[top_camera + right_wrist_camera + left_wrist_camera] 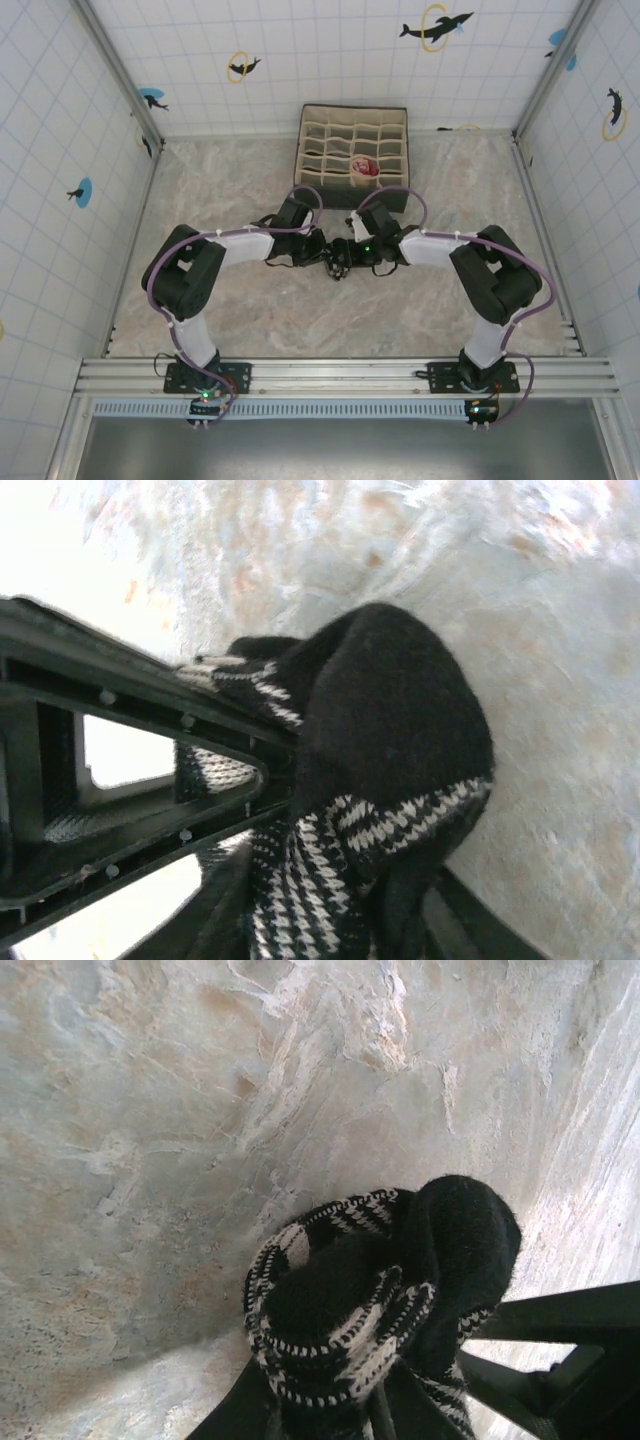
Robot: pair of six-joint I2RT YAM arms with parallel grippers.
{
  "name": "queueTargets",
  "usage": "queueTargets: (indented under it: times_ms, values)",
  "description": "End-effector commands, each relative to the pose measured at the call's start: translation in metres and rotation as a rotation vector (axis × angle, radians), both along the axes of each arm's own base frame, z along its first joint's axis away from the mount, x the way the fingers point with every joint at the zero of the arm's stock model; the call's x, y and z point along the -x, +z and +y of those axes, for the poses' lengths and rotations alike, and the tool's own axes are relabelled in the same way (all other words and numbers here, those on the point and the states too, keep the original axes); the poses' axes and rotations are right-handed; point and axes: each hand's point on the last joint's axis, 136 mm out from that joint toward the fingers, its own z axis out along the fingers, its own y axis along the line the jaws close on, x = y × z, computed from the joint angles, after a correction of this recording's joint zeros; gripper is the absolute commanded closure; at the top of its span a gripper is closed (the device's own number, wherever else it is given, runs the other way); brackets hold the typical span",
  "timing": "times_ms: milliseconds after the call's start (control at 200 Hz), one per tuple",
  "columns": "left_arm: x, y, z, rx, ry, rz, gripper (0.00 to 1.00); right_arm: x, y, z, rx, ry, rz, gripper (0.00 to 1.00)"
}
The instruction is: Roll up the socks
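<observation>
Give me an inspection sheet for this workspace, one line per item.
Surface: marbled table, no spills seen.
Job's things: black-and-white striped sock, bunched into a loose roll at mid-table between the two grippers; rolled red-and-pale sock sitting in a compartment of the organiser box at the far edge.
Clutter: nothing seen.
Grippers: left gripper appears closed and right gripper still closing on the striped sock, from opposite sides.
Cables: purple cables loop over each wrist and run along both arms, not tangled.
Surroundings: tiled walls with dolphin stickers; metal rail carrying the arm bases.
</observation>
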Motion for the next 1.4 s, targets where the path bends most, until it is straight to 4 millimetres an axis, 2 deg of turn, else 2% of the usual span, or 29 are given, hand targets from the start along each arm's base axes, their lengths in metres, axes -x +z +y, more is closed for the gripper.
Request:
queueTargets:
  times_ms: [0, 80, 135, 205, 310, 330, 455, 666, 736, 756, 766, 786, 996, 1201, 1391]
  values:
    - [0.014, -0.009, 0.004, -0.029, -0.008, 0.071, 0.59, 0.008, -0.025, -0.015, 0.077, -0.022, 0.038, 0.74]
    - [0.010, -0.003, 0.005, -0.021, 0.011, 0.063, 0.45, 0.010, -0.022, -0.016, 0.057, -0.023, 0.041, 0.88]
    - [0.008, 0.001, 0.006, -0.010, 0.017, 0.062, 0.43, 0.010, -0.018, -0.016, 0.047, -0.023, 0.035, 0.95]
    - [0.005, 0.007, 0.009, 0.005, 0.025, 0.058, 0.41, 0.011, -0.014, -0.017, 0.041, -0.023, 0.025, 1.00]
    - [-0.001, 0.018, 0.013, 0.021, 0.035, 0.037, 0.40, 0.010, -0.003, -0.018, 0.027, -0.025, -0.007, 1.00]
    - [-0.011, 0.032, 0.008, 0.042, 0.034, 0.004, 0.40, 0.010, -0.002, -0.019, 0.024, -0.024, -0.012, 1.00]
    - [-0.023, 0.053, 0.013, 0.059, 0.019, -0.042, 0.40, 0.008, 0.009, -0.018, 0.000, -0.029, -0.043, 1.00]
    - [-0.049, 0.078, 0.038, 0.061, 0.050, -0.137, 0.39, 0.007, 0.016, -0.026, 0.006, -0.060, -0.082, 1.00]
    - [-0.064, 0.082, 0.047, 0.023, 0.073, -0.175, 0.37, 0.006, 0.022, -0.031, 0.016, -0.076, -0.117, 1.00]
    - [-0.068, 0.083, 0.049, 0.005, 0.077, -0.190, 0.33, 0.006, 0.024, -0.032, 0.018, -0.081, -0.127, 1.00]
    - [-0.075, 0.083, 0.059, -0.006, 0.102, -0.194, 0.32, 0.005, 0.025, -0.033, 0.020, -0.083, -0.133, 1.00]
    - [-0.082, 0.085, 0.064, -0.020, 0.116, -0.210, 0.31, 0.005, 0.027, -0.034, 0.023, -0.085, -0.143, 1.00]
    - [-0.140, 0.104, 0.086, -0.128, 0.145, -0.330, 0.29, 0.001, 0.053, -0.054, 0.084, -0.140, -0.286, 1.00]
    - [-0.178, 0.096, 0.088, -0.168, 0.159, -0.363, 0.32, 0.003, 0.080, -0.065, 0.083, -0.185, -0.424, 1.00]
    - [-0.195, 0.072, 0.086, -0.201, 0.138, -0.359, 0.42, 0.007, 0.088, -0.070, 0.081, -0.196, -0.454, 1.00]
